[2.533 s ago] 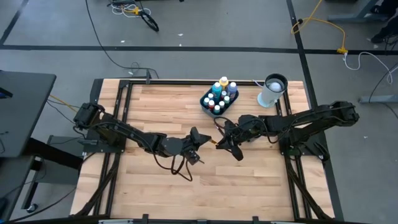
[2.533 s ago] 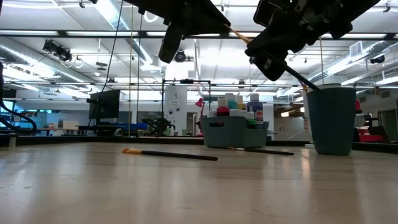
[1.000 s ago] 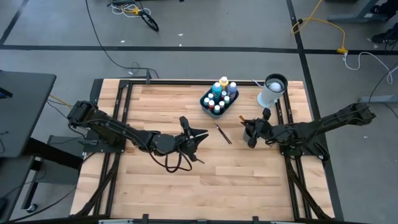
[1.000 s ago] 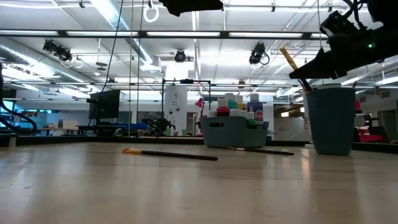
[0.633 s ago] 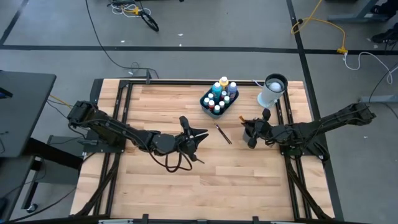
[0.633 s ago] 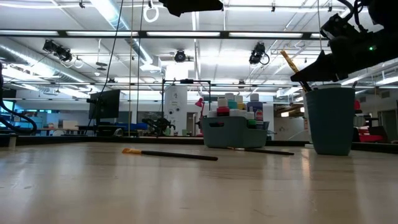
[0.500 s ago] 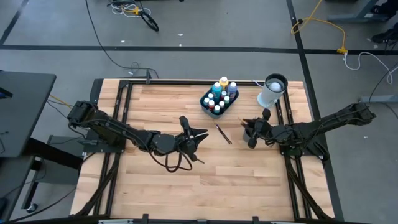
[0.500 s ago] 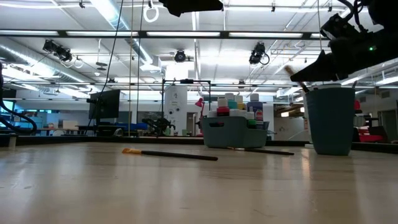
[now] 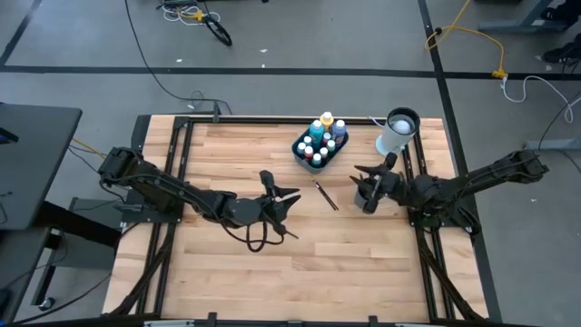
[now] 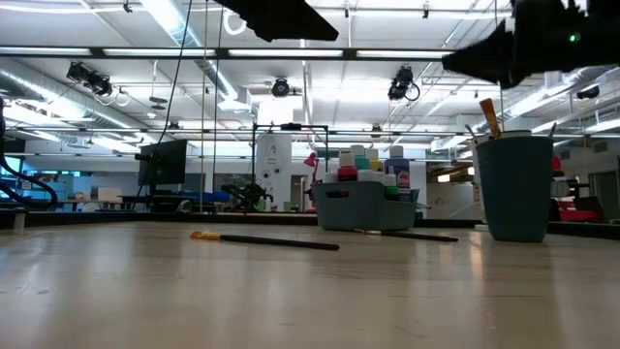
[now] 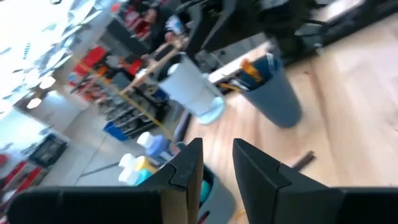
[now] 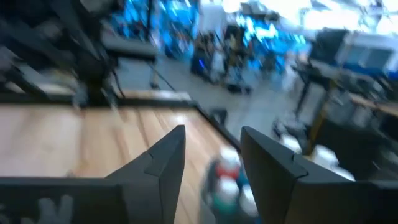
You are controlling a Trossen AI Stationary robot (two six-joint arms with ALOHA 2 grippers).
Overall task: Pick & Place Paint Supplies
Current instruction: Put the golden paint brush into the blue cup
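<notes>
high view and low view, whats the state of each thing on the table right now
left gripper: open, empty
right gripper: open, empty, above the cup
cup: upright, brush handle sticking out
bin: full of paint bottles
brush: flat on table
white cylinder: upright

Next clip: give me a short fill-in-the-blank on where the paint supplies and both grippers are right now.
1. The paint bottles stand in a dark ____.
2. Between that holder and the dark cup, one brush lies on the ____.
3. The right gripper, empty, is beside the dark ____.
4. The left gripper holds ____.

Missing words: caddy; table; cup; nothing
</notes>
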